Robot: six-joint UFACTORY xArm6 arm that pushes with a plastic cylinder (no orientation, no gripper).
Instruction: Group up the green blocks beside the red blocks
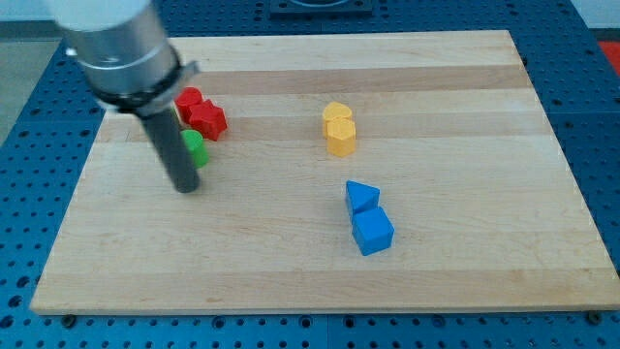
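Note:
Two red blocks sit at the view's upper left: a round-edged red block (188, 98) and a star-like red block (207, 119) touching it. A green block (195, 147) lies just below them, touching the red star block, and is partly hidden by the rod. A sliver of a second green block shows behind the rod, left of the red blocks. My tip (188, 188) rests on the board just below and slightly left of the green block.
Two yellow blocks (339, 129) stand stacked close together at the centre top. A blue triangle (361, 197) and a blue cube (373, 233) touch at the centre bottom. The wooden board (465, 116) lies on a blue perforated table.

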